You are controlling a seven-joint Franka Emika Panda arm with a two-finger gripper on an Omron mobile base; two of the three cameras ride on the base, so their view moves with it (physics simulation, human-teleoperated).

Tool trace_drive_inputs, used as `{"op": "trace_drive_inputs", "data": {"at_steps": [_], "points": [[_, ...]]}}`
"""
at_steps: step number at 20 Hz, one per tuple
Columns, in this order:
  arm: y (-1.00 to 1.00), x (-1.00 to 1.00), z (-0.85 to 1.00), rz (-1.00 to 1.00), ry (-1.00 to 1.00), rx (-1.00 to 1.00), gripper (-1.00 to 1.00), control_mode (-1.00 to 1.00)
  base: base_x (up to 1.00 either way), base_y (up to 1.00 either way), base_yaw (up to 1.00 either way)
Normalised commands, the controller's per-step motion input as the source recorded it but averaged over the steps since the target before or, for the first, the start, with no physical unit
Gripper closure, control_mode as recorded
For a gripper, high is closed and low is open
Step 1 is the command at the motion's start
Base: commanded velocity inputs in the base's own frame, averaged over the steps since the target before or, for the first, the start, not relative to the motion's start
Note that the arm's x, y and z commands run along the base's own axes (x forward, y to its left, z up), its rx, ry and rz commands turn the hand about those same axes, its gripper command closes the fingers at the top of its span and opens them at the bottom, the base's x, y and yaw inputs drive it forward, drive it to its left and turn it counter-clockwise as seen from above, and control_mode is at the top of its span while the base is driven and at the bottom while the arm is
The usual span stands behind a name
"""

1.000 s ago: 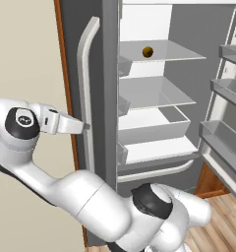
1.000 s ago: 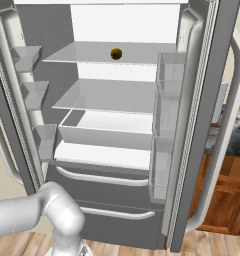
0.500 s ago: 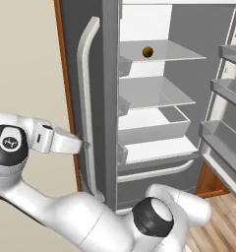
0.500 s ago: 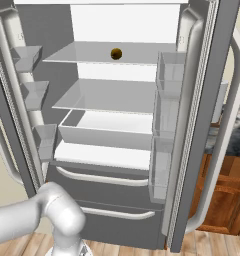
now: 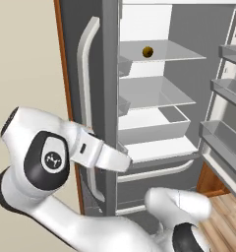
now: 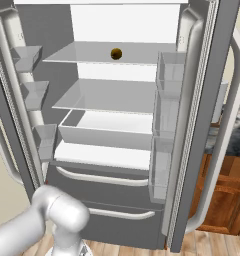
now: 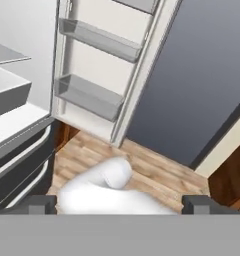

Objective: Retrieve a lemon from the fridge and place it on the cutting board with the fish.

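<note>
In the left base view the fridge (image 5: 154,98) stands with its doors swung wide, white inside with clear shelves; the lemon (image 5: 147,51) sits alone on the upper shelf (image 5: 174,49), toward its front; below it are a second shelf and a clear bin (image 5: 149,125), then two grey drawers with white curved handles; the left door's long white handle (image 5: 85,98) runs down just beside the arm, whose white forearm crosses the lower left of the picture.

In the right base view the fridge (image 6: 122,125) is seen head-on; the lemon (image 6: 116,53) rests mid-shelf at the top, well apart from the door bins on either side; a wooden cabinet (image 6: 227,195) shows past the right door; the arm's elbow rises at the lower left.

In the hand view the hand (image 7: 119,204) points down at the wooden floor (image 7: 142,165) beside the open right door and its bins (image 7: 87,97); its two dark tips stand far apart, released, with nothing between them.
</note>
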Motion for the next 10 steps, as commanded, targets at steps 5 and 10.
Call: {"op": "trace_drive_inputs", "data": {"at_steps": [5, 10], "points": [[-0.85, -0.76, 0.0, 0.16, 0.0, 0.24, -1.0, -1.0, 0.0, 0.0, 0.0], [-0.91, -0.31, 0.0, 0.24, 0.0, 0.32, -1.0, -1.0, 0.0, 0.0, 0.0]]}}
